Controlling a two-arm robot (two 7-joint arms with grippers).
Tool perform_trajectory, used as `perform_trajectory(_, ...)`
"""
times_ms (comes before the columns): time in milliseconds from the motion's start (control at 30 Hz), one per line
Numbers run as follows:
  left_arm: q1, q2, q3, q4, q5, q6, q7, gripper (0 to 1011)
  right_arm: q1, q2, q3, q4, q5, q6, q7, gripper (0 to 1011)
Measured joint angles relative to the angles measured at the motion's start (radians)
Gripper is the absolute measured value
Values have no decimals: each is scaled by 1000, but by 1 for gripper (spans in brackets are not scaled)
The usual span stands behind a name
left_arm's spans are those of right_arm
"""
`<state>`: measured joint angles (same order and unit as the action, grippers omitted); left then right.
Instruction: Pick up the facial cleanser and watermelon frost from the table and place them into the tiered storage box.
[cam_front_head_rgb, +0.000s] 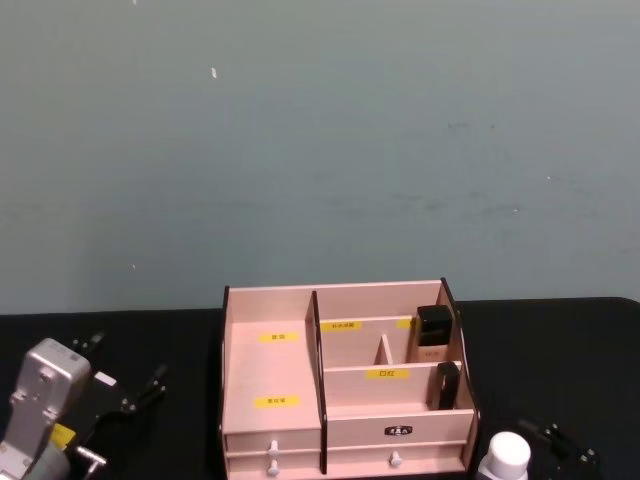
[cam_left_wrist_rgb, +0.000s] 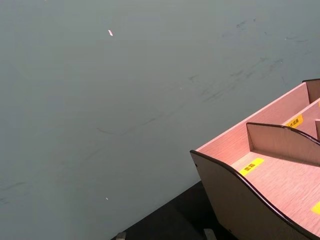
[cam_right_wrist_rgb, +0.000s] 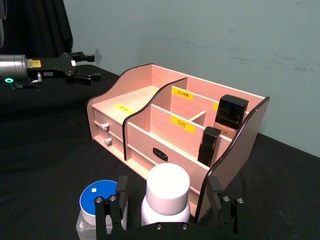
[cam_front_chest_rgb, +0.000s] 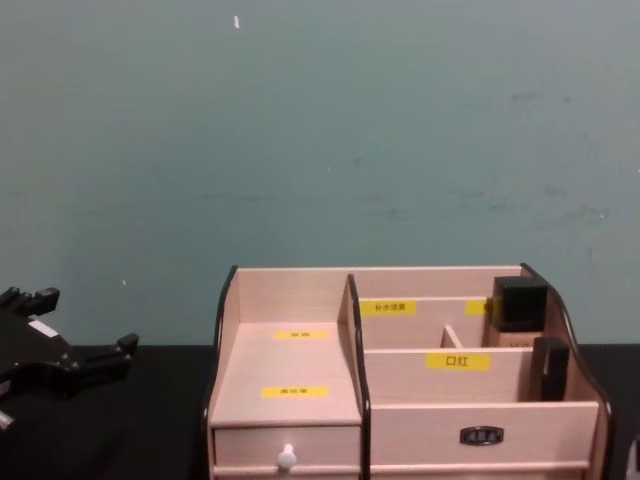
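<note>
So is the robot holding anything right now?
Nothing yet. The right gripper, open, straddles the white-capped bottle without touching; the left gripper is open and empty.

On the tiered storage box (cam_front_chest_rgb: 290, 300), one label can be read: the yellow strip (cam_front_chest_rgb: 457, 361) on the wall of the right-hand middle step says 口红 in black characters. The rear label (cam_front_chest_rgb: 388, 308) above it, the upper-step label (cam_front_chest_rgb: 301, 334) and the lower-step label (cam_front_chest_rgb: 289, 392) on the left side are also yellow with black characters, all too small to make out. The dark badge (cam_front_chest_rgb: 482, 435) on the front panel, which faces the near edge of the tabletop (cam_front_chest_rgb: 160, 440), bears pale lettering that cannot be read.
</note>
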<state>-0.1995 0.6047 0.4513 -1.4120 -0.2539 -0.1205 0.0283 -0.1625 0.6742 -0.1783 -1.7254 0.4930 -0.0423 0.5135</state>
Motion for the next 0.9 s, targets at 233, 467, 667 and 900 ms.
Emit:
perform_trajectory(233,0,0,0,0,0,0,0,1001,15,-4,-11,9,4,17,-1,1002)
perform_trajectory(467,0,0,0,0,0,0,0,1001,19,-3,-15,12,10,28,-8,1002)
perform_trajectory(667,0,0,0,0,0,0,0,1001,22,-2,-18,12,14,33,-11,1002)
perform_trajectory(900,0,0,0,0,0,0,0,1001,26,3,-24,13,20,41,-8,1002)
